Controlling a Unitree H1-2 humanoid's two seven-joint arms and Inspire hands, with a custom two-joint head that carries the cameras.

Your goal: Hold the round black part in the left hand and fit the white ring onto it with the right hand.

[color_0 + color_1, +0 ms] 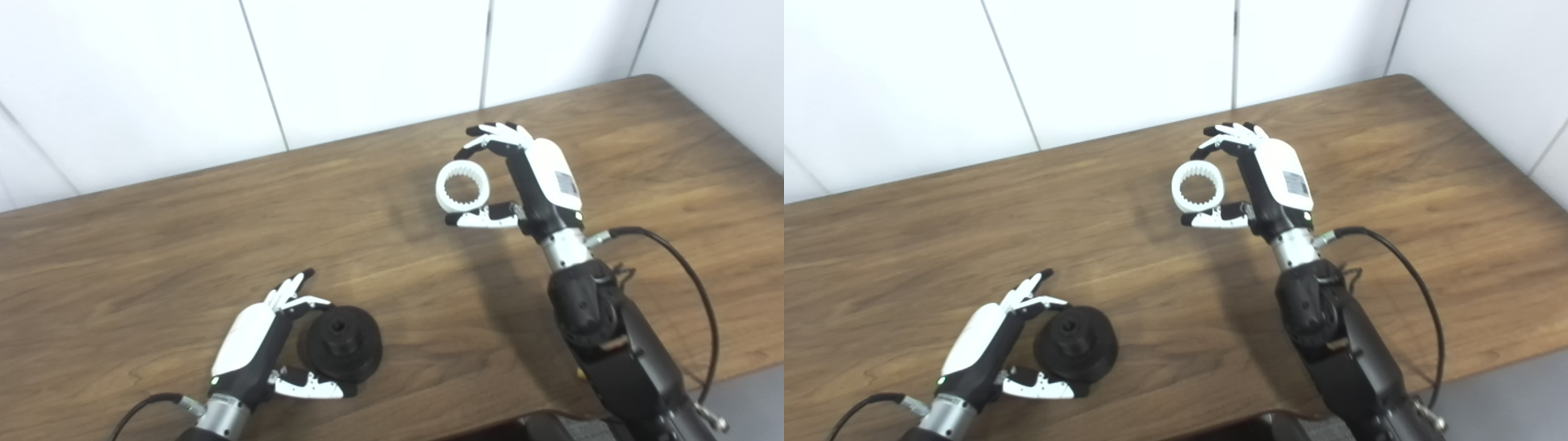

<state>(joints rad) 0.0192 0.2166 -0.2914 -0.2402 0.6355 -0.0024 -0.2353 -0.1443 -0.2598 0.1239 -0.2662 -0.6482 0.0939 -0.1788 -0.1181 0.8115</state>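
Near the front edge of the table [153, 257], toward its left end: left hand [257, 349], fingers and thumb curled round the round black part [344, 350]. Thumb along the near rim, fingers at the far-left rim, both seemingly touching. Part apparently resting on the wood, raised hub facing up; no lift visible. Grip firm or loose: impossible to tell.

Further back, right of the middle and nearer the rear edge: right hand [527, 177], closed on the white ring [463, 187]. Ring pinched between fingertips above and thumb below, held clear of the wood, a soft shadow below and to its left. Toothed bore turned toward the cameras. Well apart from the black part.

Step in hand, by judgement: both pieces secured, ring up and ready, approach not yet begun.

Next move, as a judgement: bring the ring forward and leftward toward the near-left part of the table. Turn the wrist to set the bore level over the hub. Line up the two centres before lowering, inner teeth likely needing a small twist to seat. Keep the black part steady, perhaps raised and tilted to meet the ring. Risk of jamming from a skewed approach.
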